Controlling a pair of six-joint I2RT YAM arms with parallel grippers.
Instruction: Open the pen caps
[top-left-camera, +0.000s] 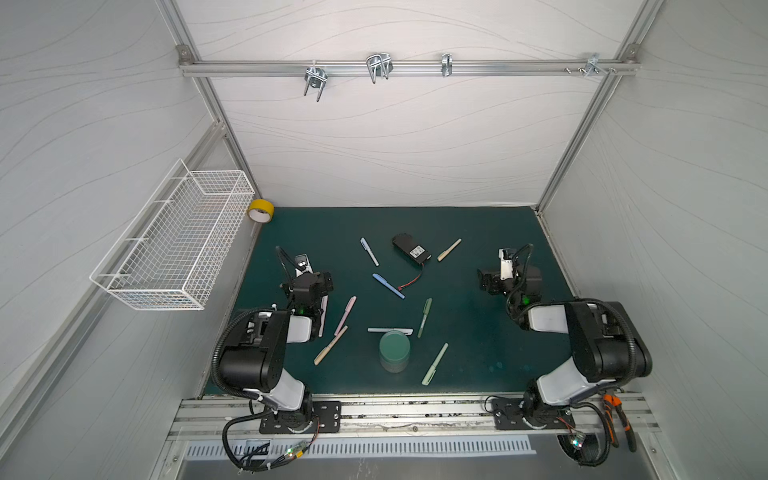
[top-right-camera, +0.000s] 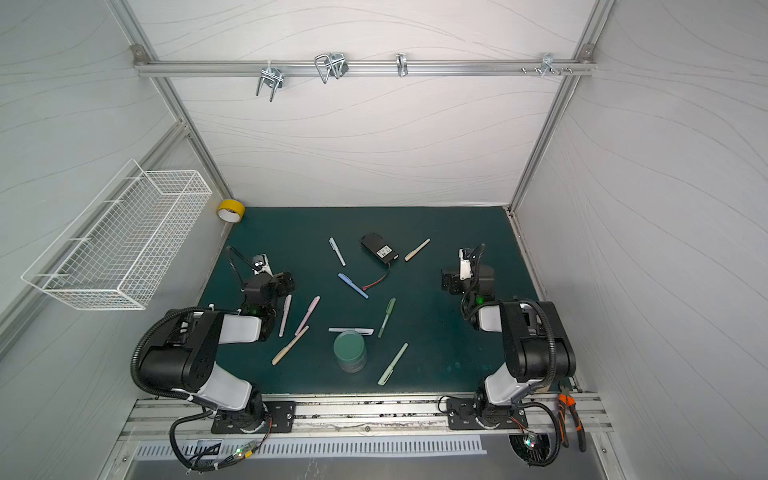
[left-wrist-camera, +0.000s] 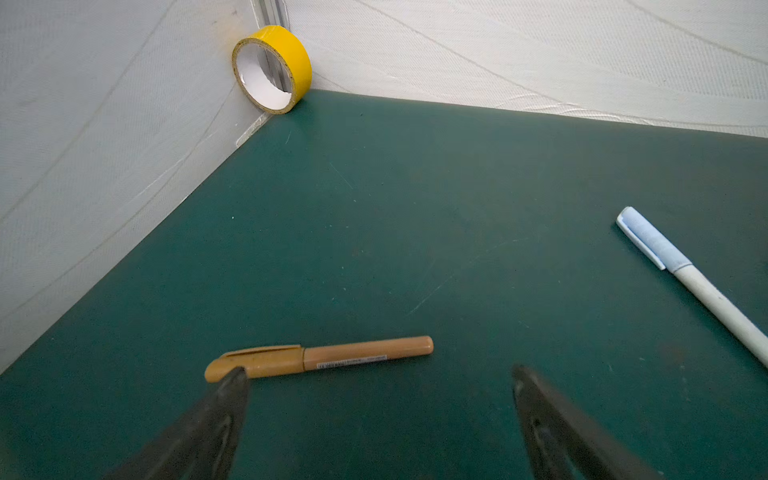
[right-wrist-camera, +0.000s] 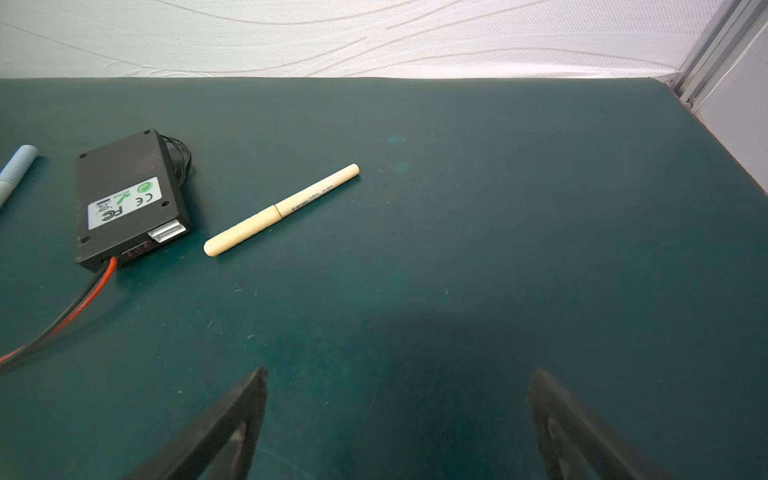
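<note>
**Both grippers wide open, no cap off yet**

Far left, the tape leans in the corner, well out of my way. My left gripper is spread as wide as it goes and holds nothing. Just ahead of it the tan pen lies flat on the mat, its cap right by one fingertip. Is it touching or hovering just over? From the wrist view I can't say.

Across the middle, in both top views, the other pens lie scattered, a pink and a tan one touching, and every cap I can make out is on. Toward the far side sits the pack, with the cream pen just beside it. My right gripper is fully spread and empty too, with that pen ahead of it, toward the middle.

This looks like the opening approach, so here's how I'd play it:
- Turn the left wrist so the jaws straddle the tan barrel, not the cap, then close square across it and lift.
- Bring the right in on the cap and pull straight along the pen's axis.
- Centre the pinch, because slim round plastic will likely roll.
- Keep clear of the pack's wire.
</note>
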